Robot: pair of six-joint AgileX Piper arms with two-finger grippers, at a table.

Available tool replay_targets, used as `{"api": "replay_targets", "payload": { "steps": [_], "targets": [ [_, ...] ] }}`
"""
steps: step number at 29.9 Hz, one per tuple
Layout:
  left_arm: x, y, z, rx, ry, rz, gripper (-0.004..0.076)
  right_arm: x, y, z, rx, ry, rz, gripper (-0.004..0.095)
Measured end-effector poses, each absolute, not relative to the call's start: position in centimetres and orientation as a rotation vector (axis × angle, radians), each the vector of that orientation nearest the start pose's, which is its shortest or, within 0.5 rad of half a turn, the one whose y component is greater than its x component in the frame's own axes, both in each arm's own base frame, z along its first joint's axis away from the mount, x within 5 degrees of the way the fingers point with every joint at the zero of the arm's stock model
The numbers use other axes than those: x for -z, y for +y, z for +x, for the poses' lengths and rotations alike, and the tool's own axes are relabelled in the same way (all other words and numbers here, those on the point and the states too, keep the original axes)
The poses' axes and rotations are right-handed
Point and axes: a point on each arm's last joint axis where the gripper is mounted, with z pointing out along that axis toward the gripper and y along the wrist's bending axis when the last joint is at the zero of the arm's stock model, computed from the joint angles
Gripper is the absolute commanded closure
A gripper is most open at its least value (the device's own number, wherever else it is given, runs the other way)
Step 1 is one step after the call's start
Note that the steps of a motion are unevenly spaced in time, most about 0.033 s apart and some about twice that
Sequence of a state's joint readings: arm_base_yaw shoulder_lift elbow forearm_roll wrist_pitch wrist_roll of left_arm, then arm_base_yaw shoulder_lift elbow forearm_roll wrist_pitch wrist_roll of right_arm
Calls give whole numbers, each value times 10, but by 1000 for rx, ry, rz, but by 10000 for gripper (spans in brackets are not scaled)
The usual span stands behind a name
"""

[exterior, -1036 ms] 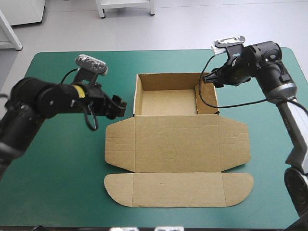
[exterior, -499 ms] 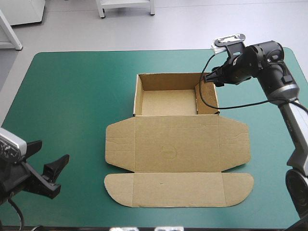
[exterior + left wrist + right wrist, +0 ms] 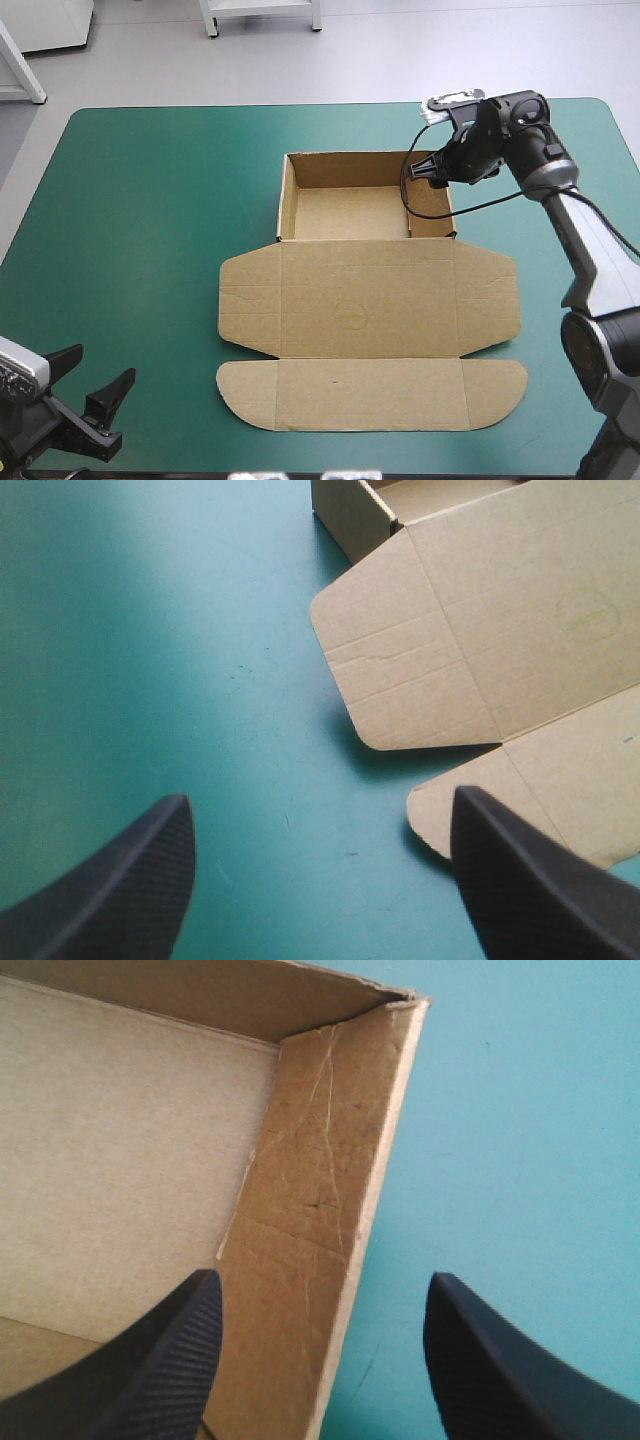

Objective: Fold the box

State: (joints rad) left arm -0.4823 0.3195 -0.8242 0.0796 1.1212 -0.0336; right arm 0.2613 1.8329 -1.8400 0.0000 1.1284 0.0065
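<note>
Centrally in the high view, the brown box (image 3: 365, 300) lies on the teal-green cover (image 3: 150, 200) of the bench. Its tray (image 3: 345, 212) stands with walls raised in the upper middle of the frame, and its lid (image 3: 365, 298) is spread flat toward the lower middle. A rounded side flap (image 3: 248, 300) sticks out at each end of the lid, and a long front flap (image 3: 370, 395) with rounded corners lies nearest the lower edge. The right jaws reach in from the upper right of the frame to the tray's right-hand wall (image 3: 431, 205), near its far corner. They stand open, astride that wall: one black finger (image 3: 160, 1370) hangs over the tray's inside, the other over the bare cover outside. Whether either finger touches the board cannot be told. The inner face of this wall shows creases and scratches. The left jaws sit in the lower left corner of the frame, well apart from the box. They are open too, their fingers (image 3: 112, 388) spread wide over bare cover with nothing between them. Ahead of them, in the left wrist view, lie the lid's side flap (image 3: 400, 670) and one rounded end of the front flap (image 3: 540, 800).
</note>
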Motion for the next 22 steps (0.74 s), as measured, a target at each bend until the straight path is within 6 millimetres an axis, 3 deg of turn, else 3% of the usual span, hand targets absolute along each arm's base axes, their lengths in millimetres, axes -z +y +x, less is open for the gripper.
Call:
{"api": "replay_targets", "payload": {
  "steps": [10,13,17,22],
  "targets": [
    [-361,-3,19,218,2046,458,213,-279,114,427,-72,2751,-342,382],
    [-361,-3,19,218,2046,458,213,-263,116,434,-69,2780,-331,525],
    [-361,-3,19,218,2046,458,213,-261,115,438,-43,2759,-332,896],
    [-361,-3,19,219,2046,457,213,-261,113,440,5,2736,-339,921]
  ]
}}
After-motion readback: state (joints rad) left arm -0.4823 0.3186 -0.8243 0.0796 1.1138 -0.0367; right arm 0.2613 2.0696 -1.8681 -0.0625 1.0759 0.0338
